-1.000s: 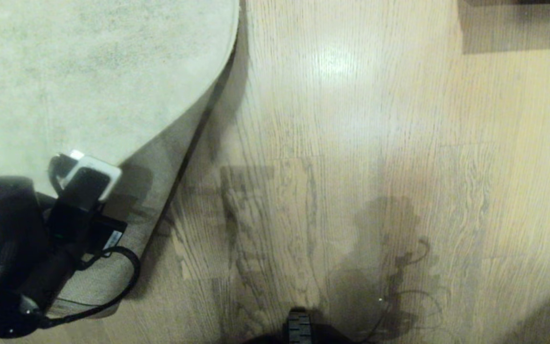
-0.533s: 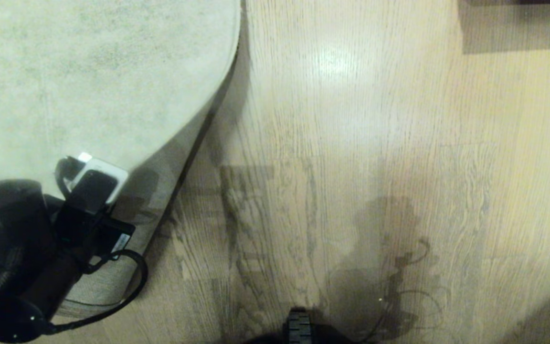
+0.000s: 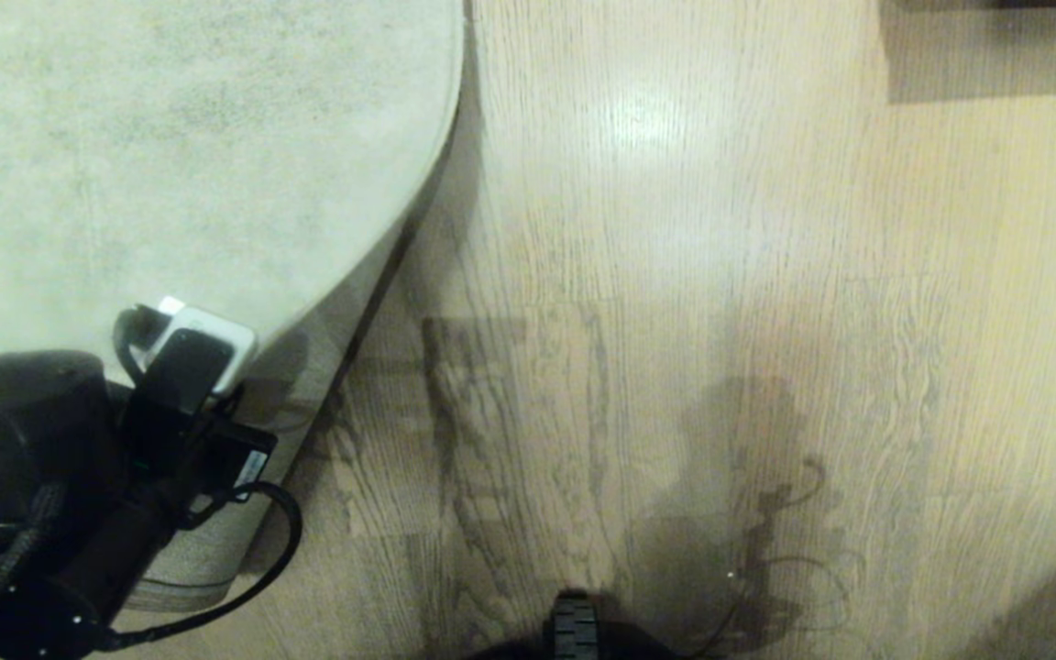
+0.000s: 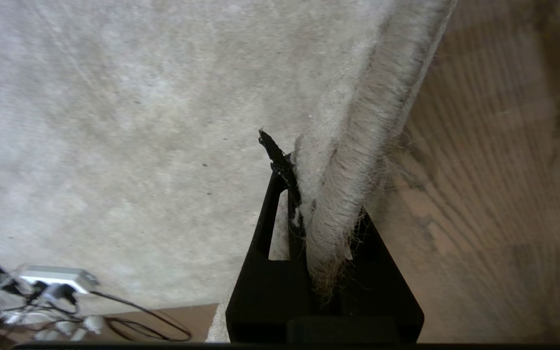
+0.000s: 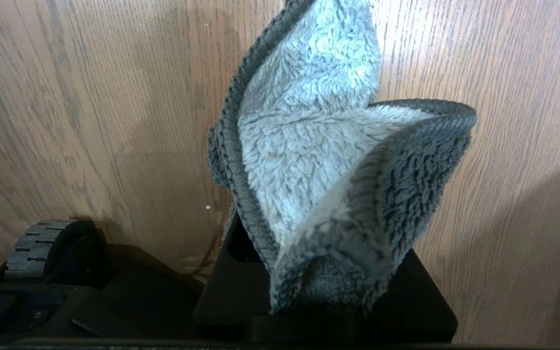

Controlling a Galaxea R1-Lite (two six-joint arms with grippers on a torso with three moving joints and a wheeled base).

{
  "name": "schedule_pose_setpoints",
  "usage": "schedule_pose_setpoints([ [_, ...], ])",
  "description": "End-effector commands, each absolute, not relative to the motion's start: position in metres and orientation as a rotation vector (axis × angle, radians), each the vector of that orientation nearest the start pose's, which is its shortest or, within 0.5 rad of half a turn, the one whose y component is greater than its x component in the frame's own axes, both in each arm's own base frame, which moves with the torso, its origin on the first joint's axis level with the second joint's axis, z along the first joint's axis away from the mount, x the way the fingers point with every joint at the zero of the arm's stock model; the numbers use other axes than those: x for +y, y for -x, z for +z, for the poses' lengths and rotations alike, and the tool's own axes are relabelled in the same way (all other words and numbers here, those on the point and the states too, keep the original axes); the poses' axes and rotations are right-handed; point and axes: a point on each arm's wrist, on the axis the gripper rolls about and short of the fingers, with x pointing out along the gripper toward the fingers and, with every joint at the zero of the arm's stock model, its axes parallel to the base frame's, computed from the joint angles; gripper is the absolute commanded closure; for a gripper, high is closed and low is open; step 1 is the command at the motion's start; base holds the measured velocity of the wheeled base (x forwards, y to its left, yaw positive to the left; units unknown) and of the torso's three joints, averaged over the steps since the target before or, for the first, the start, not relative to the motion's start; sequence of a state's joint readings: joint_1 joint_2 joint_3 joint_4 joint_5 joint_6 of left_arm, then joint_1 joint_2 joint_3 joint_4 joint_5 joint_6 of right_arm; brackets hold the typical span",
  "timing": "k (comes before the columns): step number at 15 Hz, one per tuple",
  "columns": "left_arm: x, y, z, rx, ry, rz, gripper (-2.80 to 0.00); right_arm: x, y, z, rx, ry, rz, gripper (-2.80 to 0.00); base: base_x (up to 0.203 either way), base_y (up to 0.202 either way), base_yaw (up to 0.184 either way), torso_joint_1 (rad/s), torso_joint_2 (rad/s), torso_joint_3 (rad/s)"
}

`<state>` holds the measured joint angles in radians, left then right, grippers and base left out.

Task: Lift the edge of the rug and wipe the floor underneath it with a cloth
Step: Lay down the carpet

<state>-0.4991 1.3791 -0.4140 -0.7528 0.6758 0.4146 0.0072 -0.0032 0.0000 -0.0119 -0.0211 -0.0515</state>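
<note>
Rug edge [image 4: 338, 194] pinched in our left gripper [image 4: 309, 204], raised off the floor [image 3: 675, 275].
Our right gripper [image 5: 319, 291] clamps the cloth [image 5: 319, 170].

A: Left arm [image 3: 79, 495]?
B: Low at the near left of the head view, wrist angled up and to the right. Left gripper [image 4: 309, 214] clamped tight, black fingers [image 4: 280, 165] pinched nearly together.
A: Right one?
B: Arm not in the head view. Right gripper [image 5: 323, 287] only shows in its own wrist view, jaws closed partway, pointing down, close beside the robot's base wheel [image 5: 42, 243].
</note>
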Motion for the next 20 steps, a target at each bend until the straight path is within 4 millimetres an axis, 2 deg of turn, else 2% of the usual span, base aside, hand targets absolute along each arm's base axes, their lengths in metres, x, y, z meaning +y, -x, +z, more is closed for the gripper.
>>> schedule_pose_setpoints([
  [1,-0.088,-0.184,0.169,0.222,-0.534,0.123,0.00,-0.001,0.023,0.077,-0.012,0.052,-0.014,0.00,0.000,0.000,0.000,0.000,0.00,0.000],
  [14,-0.094,-0.183,0.156,0.259,-0.507,0.094,0.00,-0.001,0.023,0.077,-0.012,0.052,-0.014,0.00,0.000,0.000,0.000,0.000,0.00,0.000],
  [15,-0.095,-0.182,0.155,0.259,-0.507,0.090,-0.09,-0.001,0.023,0.077,-0.012,0.052,-0.014,0.00,0.000,0.000,0.000,0.000,0.00,0.000],
  [16,-0.095,-0.182,0.155,0.259,-0.507,0.088,-2.80,-0.001,0.023,0.077,-0.012,0.052,-0.014,0.00,0.000,0.000,0.000,0.000,0.00,0.000],
  [20,-0.098,-0.180,0.155,0.255,-0.493,0.073,-2.80,-0.001,0.023,0.077,-0.012,0.052,-0.014,0.00,0.000,0.000,0.000,0.000,0.00,0.000],
])
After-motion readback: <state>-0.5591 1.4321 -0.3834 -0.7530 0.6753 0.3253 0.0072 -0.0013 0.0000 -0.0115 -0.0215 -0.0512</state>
